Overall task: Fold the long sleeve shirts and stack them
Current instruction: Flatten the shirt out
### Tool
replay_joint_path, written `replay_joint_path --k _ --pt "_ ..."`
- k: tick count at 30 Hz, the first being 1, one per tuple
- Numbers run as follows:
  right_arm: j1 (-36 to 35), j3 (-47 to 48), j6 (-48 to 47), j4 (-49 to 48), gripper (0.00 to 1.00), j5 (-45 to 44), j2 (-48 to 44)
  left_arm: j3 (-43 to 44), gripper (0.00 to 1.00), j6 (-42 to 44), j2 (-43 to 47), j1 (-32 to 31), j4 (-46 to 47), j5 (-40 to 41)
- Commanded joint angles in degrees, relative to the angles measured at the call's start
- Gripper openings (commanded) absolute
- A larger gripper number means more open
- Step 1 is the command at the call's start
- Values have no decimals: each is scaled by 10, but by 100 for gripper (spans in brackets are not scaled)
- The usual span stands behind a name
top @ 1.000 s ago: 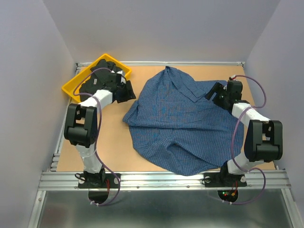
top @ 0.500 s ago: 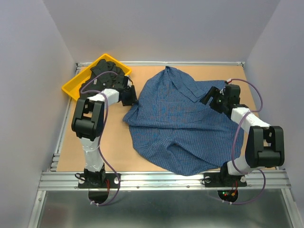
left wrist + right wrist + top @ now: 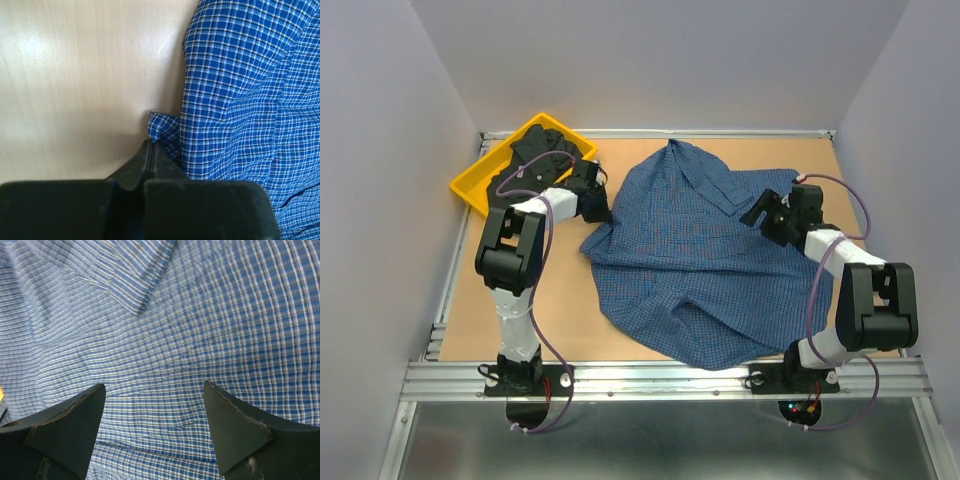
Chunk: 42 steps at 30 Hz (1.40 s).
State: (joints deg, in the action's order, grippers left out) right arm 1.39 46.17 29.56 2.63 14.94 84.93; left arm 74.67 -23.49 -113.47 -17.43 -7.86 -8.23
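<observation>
The blue checked long sleeve shirt lies spread and rumpled over the middle of the table. My left gripper is at its left edge. In the left wrist view this gripper is shut, with a small tuft of the shirt's edge pinched at its tips. My right gripper hovers over the shirt's right part near a cuff. In the right wrist view it stands open with checked cloth below and nothing between the fingers. The black long sleeve shirt lies bunched in the yellow tray.
The yellow tray sits at the back left corner, just behind my left arm. Bare wooden tabletop shows to the left of the shirt. Grey walls close in the table on three sides.
My left gripper has gone from open to shut at the shirt's left edge. The right gripper has shifted slightly left over the shirt and stayed open.
</observation>
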Motion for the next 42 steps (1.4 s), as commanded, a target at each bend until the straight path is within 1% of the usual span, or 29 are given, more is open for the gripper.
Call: replay_joint_path --k 1,6,8,19,24,25,27,28,30,31,32,34,36,37,38,40,41,42 --pt "-6 -33 33 -16 84 -34 15 -4 0 5 16 -1 -15 35" --pt "-6 -63 59 -21 84 -53 33 -26 0 0 57 2 -22 95" --pt "-6 -77 69 -39 84 -66 37 -37 0 -9 79 6 -22 112" --pt "-5 -122 94 -40 84 -126 10 -138 0 -39 156 50 -20 167" --pt "-5 -109 66 -40 84 -123 -14 -159 0 -48 177 54 -11 165" --pt "-5 -98 54 -40 84 -113 -20 -157 9 -46 179 54 -10 162" --pt "-5 -82 41 -39 84 -104 -30 -151 23 -45 192 54 -9 154" --pt "-6 -72 27 -40 84 -98 -40 -143 38 -42 198 54 -9 151" --pt "-7 -38 15 -39 84 -83 -46 -128 52 -28 220 54 -10 143" --pt "-7 -25 4 -39 84 -77 -42 -123 65 -24 227 54 -13 139" --pt "-8 -12 -1 -38 83 -69 -39 -117 66 -16 235 54 -15 132" --pt "-9 29 -3 -38 78 -63 -16 -108 80 7 261 53 -19 125" --pt "-9 68 2 -40 74 -56 5 -110 82 26 293 51 -18 116" --pt "-11 83 8 -40 73 -55 15 -116 88 47 302 50 -16 114" --pt "-13 108 8 -40 70 -57 38 -121 89 71 324 50 -14 105" --pt "-13 133 8 -41 67 -63 61 -149 90 88 348 47 3 90" --pt "-21 145 8 -41 65 -60 89 -161 90 97 360 46 13 65" --pt "-25 158 9 -41 61 -58 102 -175 90 103 385 45 22 53"
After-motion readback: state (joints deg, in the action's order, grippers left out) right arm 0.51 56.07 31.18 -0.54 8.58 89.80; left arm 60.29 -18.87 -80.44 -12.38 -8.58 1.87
